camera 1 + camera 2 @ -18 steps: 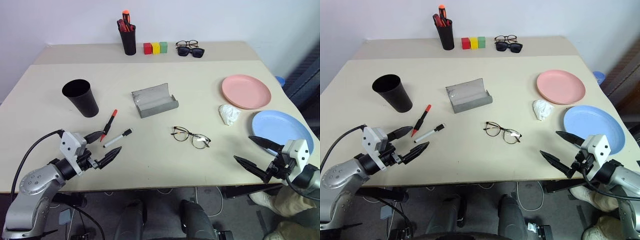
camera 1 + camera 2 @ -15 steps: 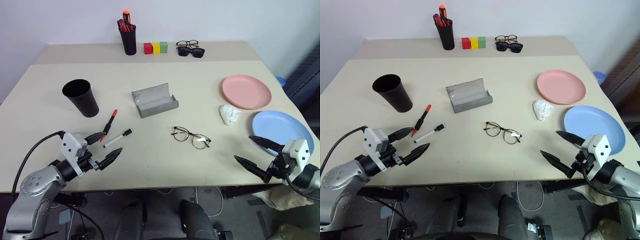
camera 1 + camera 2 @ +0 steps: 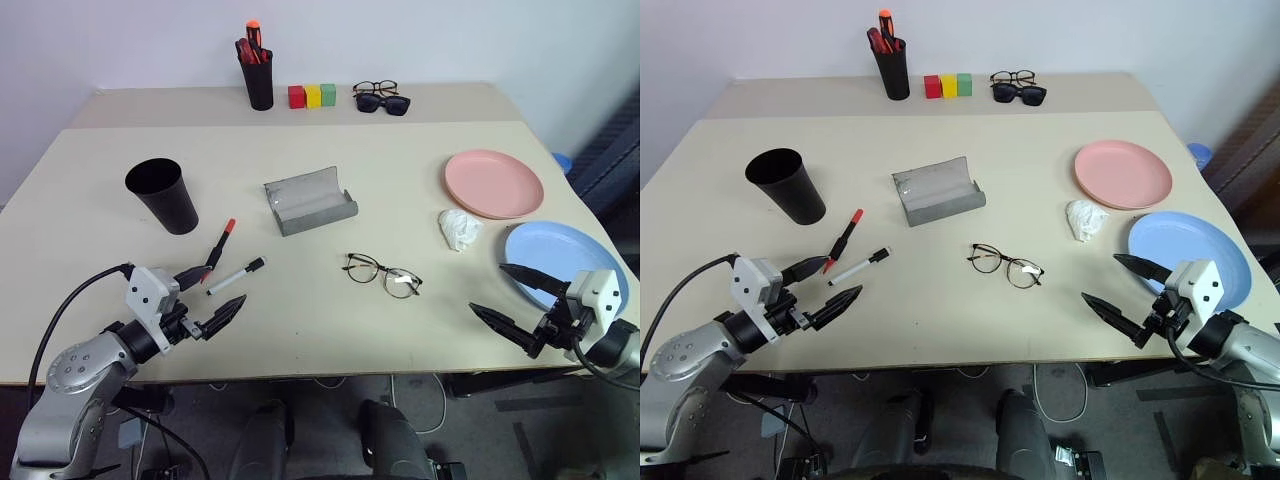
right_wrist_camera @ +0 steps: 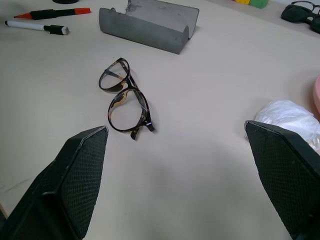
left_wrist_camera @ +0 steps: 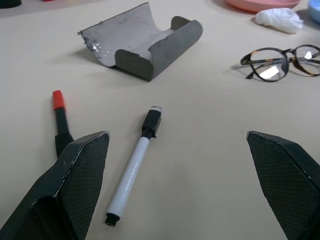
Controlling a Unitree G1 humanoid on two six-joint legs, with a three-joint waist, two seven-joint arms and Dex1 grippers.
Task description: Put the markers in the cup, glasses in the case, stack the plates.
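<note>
Table centre: glasses (image 3: pixel 383 274) flat, long axis left-right.

Beige table (image 3: pixel 420 340), black cup (image 3: pixel 163 195), two markers (image 3: pixel 228 267), open case (image 3: pixel 310 200), glasses (image 3: pixel 383 274), two plates (image 3: pixel 494 183)

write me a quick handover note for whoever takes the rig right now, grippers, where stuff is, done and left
Left gripper open, empty, just short of the two markers.
Right gripper open, empty, at the blue plate.
Cup upright and empty, beyond the markers. Glasses mid-table, case lying open behind them. Pink plate sits apart from the blue one.
Done: nothing. Left: markers, glasses, stacking.
</note>
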